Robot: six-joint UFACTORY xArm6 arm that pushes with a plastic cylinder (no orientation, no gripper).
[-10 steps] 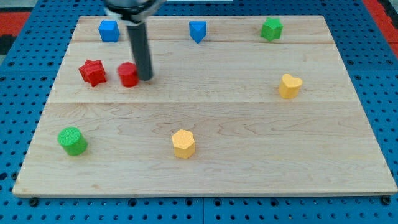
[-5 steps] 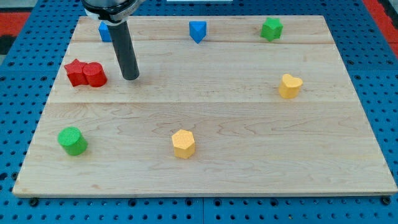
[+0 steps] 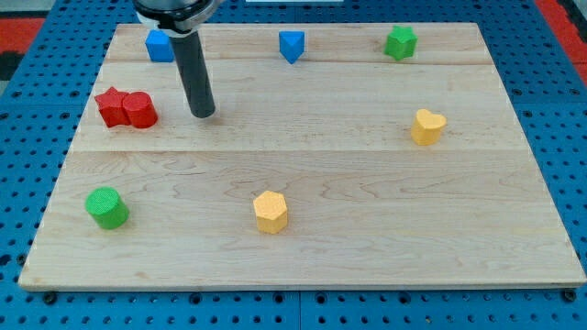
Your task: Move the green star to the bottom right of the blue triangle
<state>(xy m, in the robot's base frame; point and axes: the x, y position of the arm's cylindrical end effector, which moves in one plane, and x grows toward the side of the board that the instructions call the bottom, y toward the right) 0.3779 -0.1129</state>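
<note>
Eight blocks dot the pale wooden surface (image 3: pixel 303 183), which lies on a blue pegboard (image 3: pixel 18 183). The green star (image 3: pixel 400 42) sits top right, apart from the blue triangle (image 3: pixel 291 45). My tip (image 3: pixel 204 114), a bare rod holding nothing, stands just right of the red cylinder (image 3: pixel 140 110).

Your arm's end: a dark rod under a black round mount

You see a straight, smooth, dark grey cylindrical rod (image 3: pixel 196 78) with a faint lengthwise sheen down its side, the same width along its whole length. Its blunt, flat-cut lower end, my tip (image 3: pixel 204 115), looks slightly darker than the shaft. At the view's top the rod joins a wider, round black mount (image 3: pixel 174 11) with a paler grey rim along its lower edge; the frame cuts off everything above it.
</note>
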